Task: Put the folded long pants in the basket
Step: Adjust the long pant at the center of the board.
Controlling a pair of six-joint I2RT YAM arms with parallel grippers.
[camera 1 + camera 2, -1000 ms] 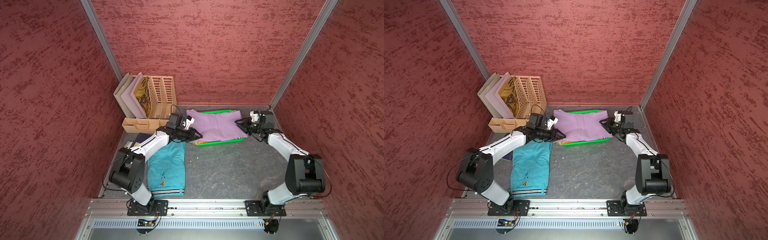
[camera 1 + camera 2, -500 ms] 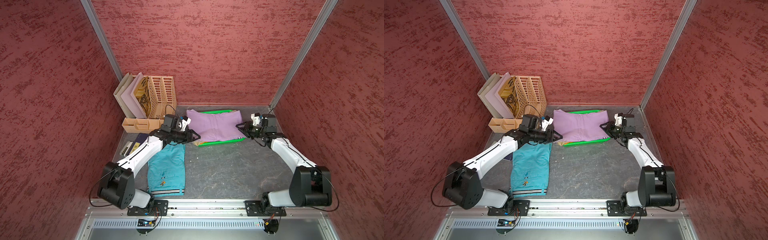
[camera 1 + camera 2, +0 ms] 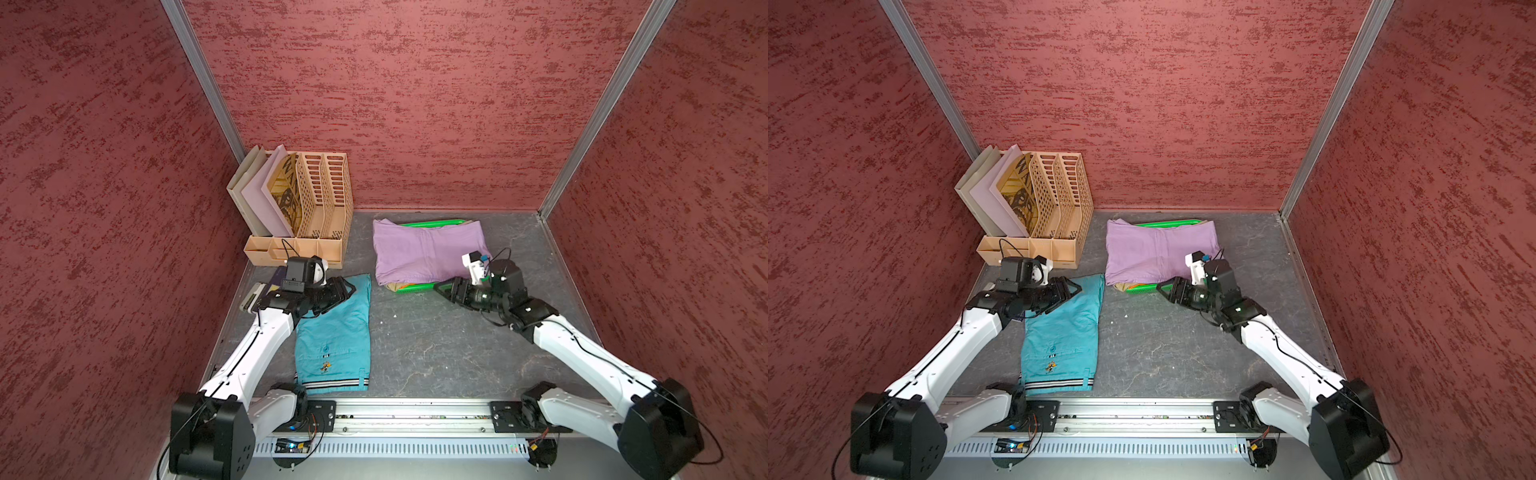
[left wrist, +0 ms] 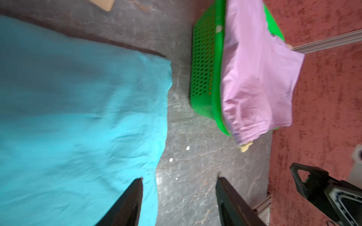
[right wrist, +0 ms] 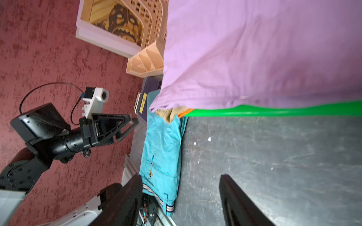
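Lilac pants (image 3: pixel 428 251) (image 3: pixel 1160 251) lie spread over the green basket (image 3: pixel 430 223) (image 5: pixel 274 111), hiding most of it. Khaki pants (image 5: pixel 168 114) and a strip of orange pants (image 5: pixel 185 112) peek out beneath at one corner. Teal pants (image 3: pixel 336 332) (image 4: pixel 78 117) with a striped waistband lie flat on the table, front left of the basket. My left gripper (image 3: pixel 347 289) (image 4: pixel 179 178) hovers open over their far end, holding nothing. At the basket's front right, my right gripper (image 3: pixel 442 289) (image 5: pixel 180 176) is open and empty too.
A peach file rack (image 3: pixel 320 195) with folders stands at the back left, with a dark book (image 5: pixel 151 86) on the table in front of it. Red walls close in three sides. A metal rail (image 3: pixel 415 415) runs along the front edge.
Both grippers opened and let go of the lilac pants, which now rest on the basket. Both arms drew back from the basket toward the front.
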